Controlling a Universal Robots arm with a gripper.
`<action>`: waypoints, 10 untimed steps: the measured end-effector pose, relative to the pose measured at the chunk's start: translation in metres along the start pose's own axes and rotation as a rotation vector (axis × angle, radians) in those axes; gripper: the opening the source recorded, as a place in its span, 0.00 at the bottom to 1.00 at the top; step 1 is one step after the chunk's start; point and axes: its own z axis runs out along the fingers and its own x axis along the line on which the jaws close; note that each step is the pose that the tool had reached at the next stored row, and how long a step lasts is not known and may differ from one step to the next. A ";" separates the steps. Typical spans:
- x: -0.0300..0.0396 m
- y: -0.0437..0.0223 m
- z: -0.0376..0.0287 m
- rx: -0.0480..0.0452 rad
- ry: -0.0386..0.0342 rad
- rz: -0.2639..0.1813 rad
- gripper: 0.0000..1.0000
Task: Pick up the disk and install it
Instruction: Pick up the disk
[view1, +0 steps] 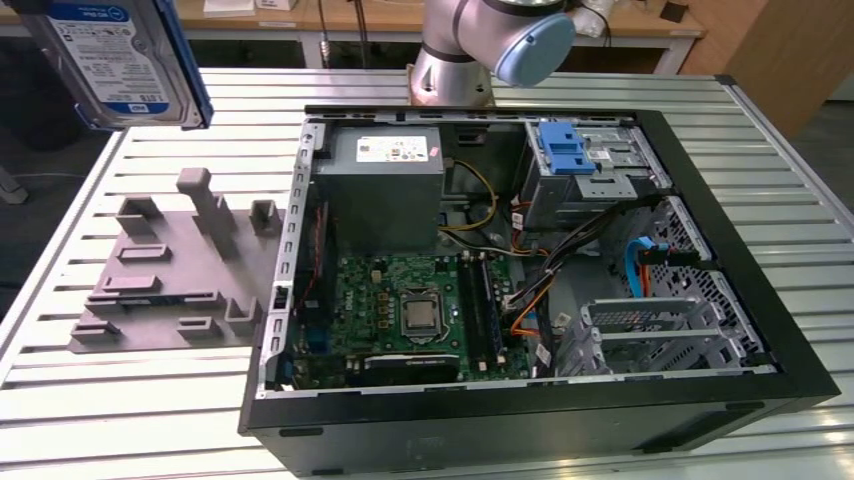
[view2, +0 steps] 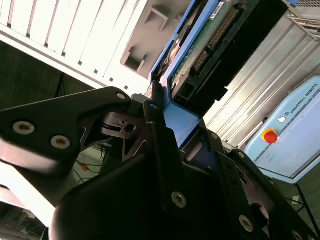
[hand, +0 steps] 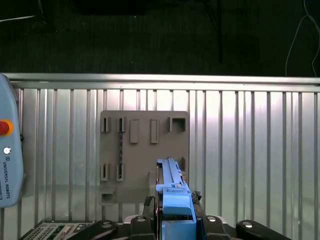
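The disk (view1: 120, 60), a silver hard drive with a blue-and-white label in a blue carrier, hangs high in the air at the exterior view's upper left, above the slatted table. In both wrist views my gripper (view2: 177, 117) is shut on the blue tab end of the disk (view2: 210, 40). The first wrist view shows the disk (hand: 172, 192) edge-on, rising from my gripper (hand: 175, 220) over the grey fixture plate (hand: 145, 150).
An open black computer case (view1: 747, 260) lies on the slatted table (view1: 134, 420), with a blue-latched drive cage (view1: 587, 160), a grey power supply (view1: 387, 185) and a green motherboard (view1: 414, 310) inside. The grey fixture plate (view1: 174, 270) sits beside it. A pendant (hand: 7, 150) rests nearby.
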 end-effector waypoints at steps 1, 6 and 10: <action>0.0000 -0.0003 -0.0001 -0.0001 0.0001 0.000 0.36; 0.0005 -0.0046 -0.0001 0.0000 0.0000 0.000 0.36; 0.0008 -0.0055 -0.0001 -0.0001 0.0000 0.000 0.36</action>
